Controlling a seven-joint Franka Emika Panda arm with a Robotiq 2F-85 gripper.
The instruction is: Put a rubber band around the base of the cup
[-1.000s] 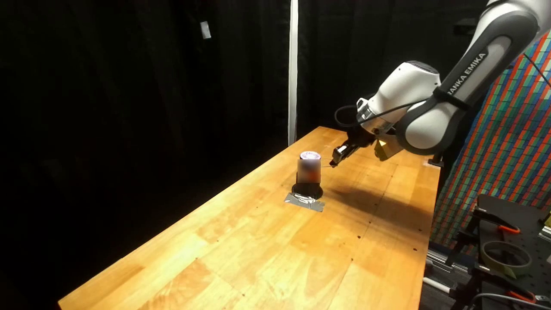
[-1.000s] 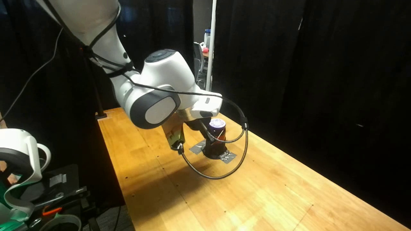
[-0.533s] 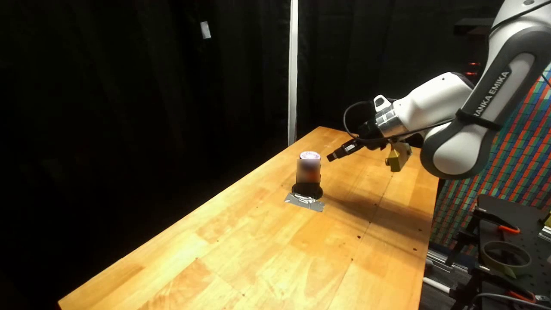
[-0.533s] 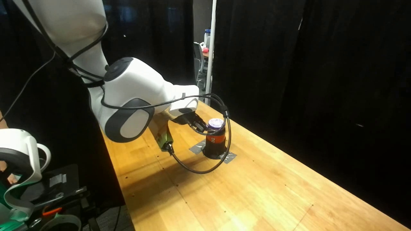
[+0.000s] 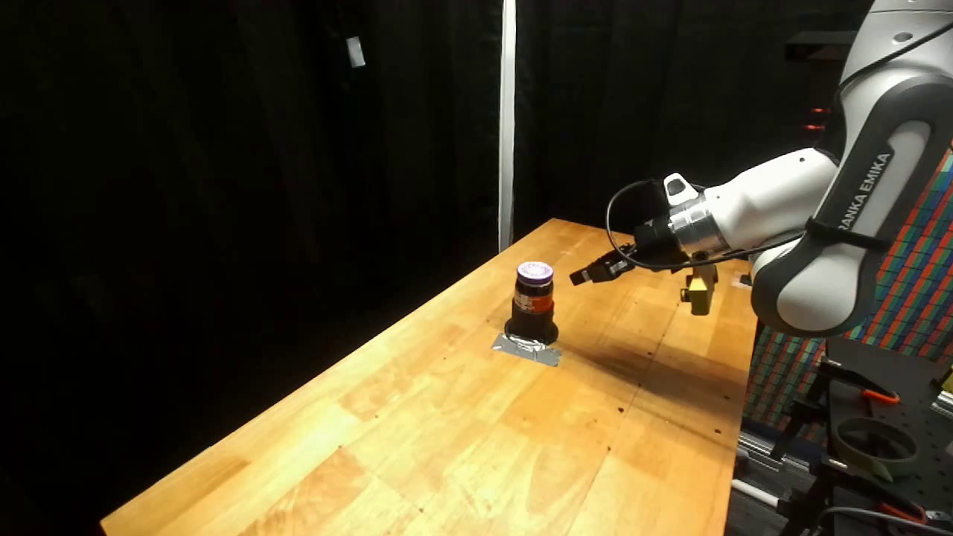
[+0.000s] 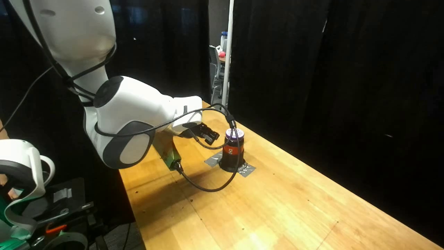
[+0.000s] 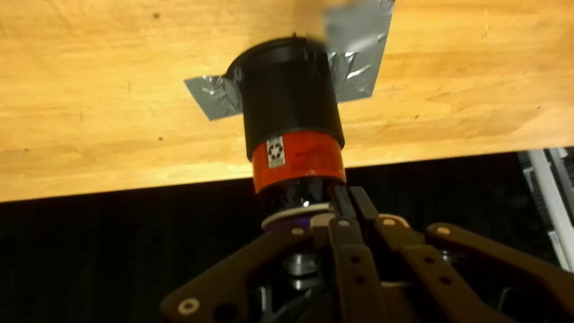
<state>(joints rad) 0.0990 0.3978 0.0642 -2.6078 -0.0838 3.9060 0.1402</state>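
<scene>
I am drawing my clenched pincer (image 7: 349,193) back; the cup (image 5: 533,303) is standing nearer the bench (image 5: 454,435) edge by the curtain (image 5: 246,193); no rubber band is showing, so success is looking unproven.

The squat, glossy dark, cylindrical cup (image 5: 533,304), with an orange-red label, purple rim, pale patterned top and flared black base, stands upright on the wooden table (image 5: 447,417), nearer the long edge at its eleven o'clock in an exterior view. In the wrist view its base points to twelve o'clock, its top to six.
</scene>
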